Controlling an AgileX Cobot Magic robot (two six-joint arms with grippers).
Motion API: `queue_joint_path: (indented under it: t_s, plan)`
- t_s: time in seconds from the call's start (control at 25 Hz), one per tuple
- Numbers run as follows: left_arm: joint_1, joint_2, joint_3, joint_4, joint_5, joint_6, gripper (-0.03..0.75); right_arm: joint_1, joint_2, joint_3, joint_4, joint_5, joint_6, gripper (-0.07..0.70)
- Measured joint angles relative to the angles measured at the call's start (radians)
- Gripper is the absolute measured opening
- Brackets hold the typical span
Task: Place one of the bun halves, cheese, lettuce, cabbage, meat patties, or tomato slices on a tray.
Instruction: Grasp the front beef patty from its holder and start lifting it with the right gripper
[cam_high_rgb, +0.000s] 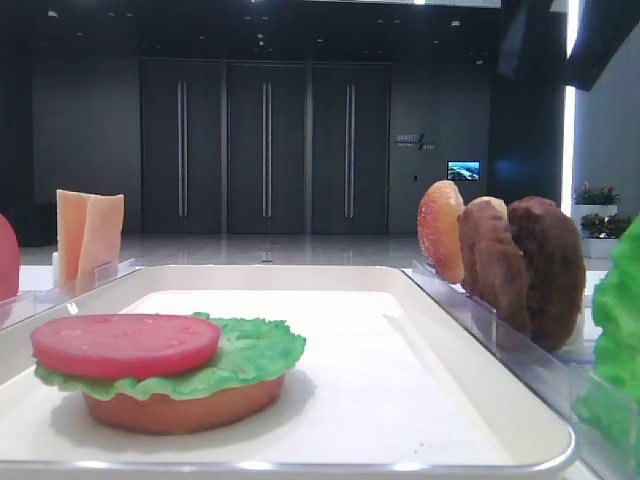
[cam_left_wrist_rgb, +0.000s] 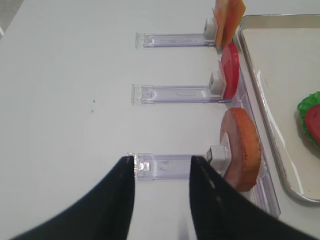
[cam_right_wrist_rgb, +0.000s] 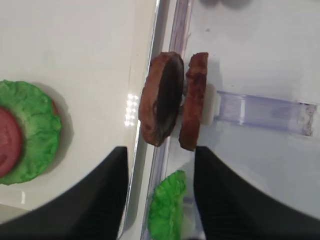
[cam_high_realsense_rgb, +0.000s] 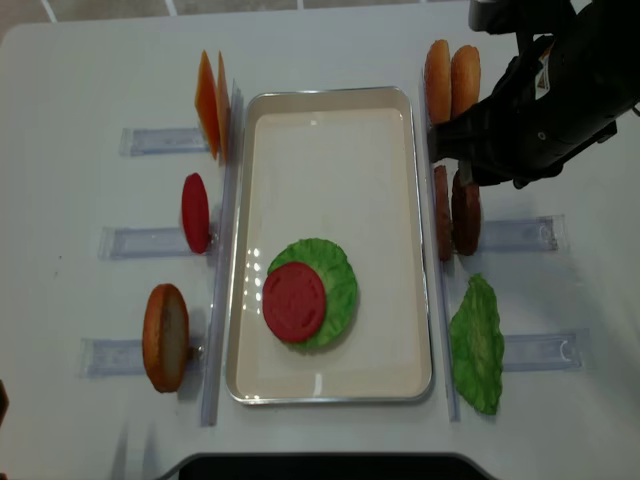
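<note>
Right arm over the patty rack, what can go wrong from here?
1. The two brown meat patties stand on edge, pressed together in the clear plastic holder; the open right gripper may take both, or tip the darker one.
2. They sit right beside the white tray's rim, so a finger could strike it.
3. The red tomato slice on the green lettuce could shift under a dropped patty.

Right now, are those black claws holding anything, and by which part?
Nothing is held. The right gripper hangs open above the two patties, touching neither. The left gripper is open too, over the holder with the bun slice.
</note>
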Motion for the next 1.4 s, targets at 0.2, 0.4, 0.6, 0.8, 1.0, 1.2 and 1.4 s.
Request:
queue_joint_path:
  t_s: [0.2, 0.4, 0.6, 0.8, 1.0, 1.2, 1.4]
  plan:
    - [0.000, 0.000, 0.000, 0.000, 0.000, 0.000, 0.282, 0.001, 0.033, -0.019, 0.021, -0.061, -0.007, 0.349]
    - [0.000, 0.000, 0.000, 0.000, 0.000, 0.000, 0.282, 0.001, 0.061, -0.028, 0.061, -0.091, -0.010, 0.393]
    - [0.000, 0.000, 0.000, 0.000, 0.000, 0.000, 0.282, 0.001, 0.087, -0.030, 0.062, -0.094, -0.011, 0.395]
    - [0.000, 0.000, 0.000, 0.000, 0.000, 0.000, 0.282, 0.001, 0.121, -0.030, 0.062, -0.095, -0.011, 0.396]
    - [0.000, 0.000, 0.000, 0.000, 0.000, 0.000, 0.282, 0.001, 0.166, -0.030, 0.062, -0.090, -0.011, 0.396]
    - [0.000, 0.000, 0.000, 0.000, 0.000, 0.000, 0.282, 0.001, 0.201, -0.030, 0.062, -0.088, -0.012, 0.396]
    - [0.000, 0.000, 0.000, 0.000, 0.000, 0.000, 0.282, 0.001, 0.208, -0.030, 0.078, -0.089, -0.014, 0.396]
